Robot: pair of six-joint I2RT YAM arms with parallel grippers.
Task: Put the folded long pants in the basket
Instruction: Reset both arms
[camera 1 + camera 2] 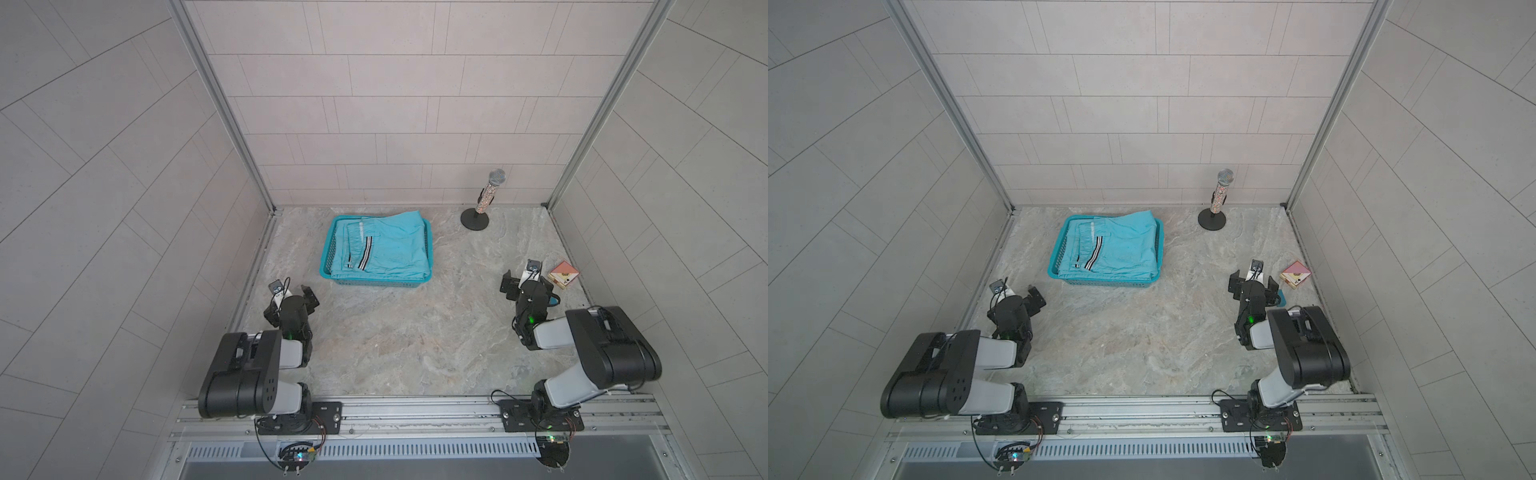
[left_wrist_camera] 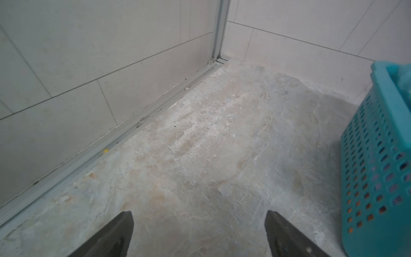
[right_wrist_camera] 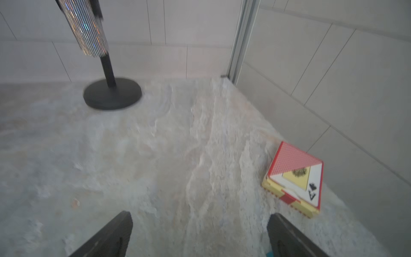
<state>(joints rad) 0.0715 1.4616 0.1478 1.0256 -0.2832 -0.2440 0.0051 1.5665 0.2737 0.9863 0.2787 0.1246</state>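
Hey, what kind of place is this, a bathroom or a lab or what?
Most likely a robot test booth, not a real room: two arms bolted to an aluminium rail, tile-look wall panels in metal framing, and staged props such as the basket and a microphone stand.

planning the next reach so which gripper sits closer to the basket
The left gripper, open just off a near corner of the basket. The right gripper, also open, is far across the table, beside the playing-card box.
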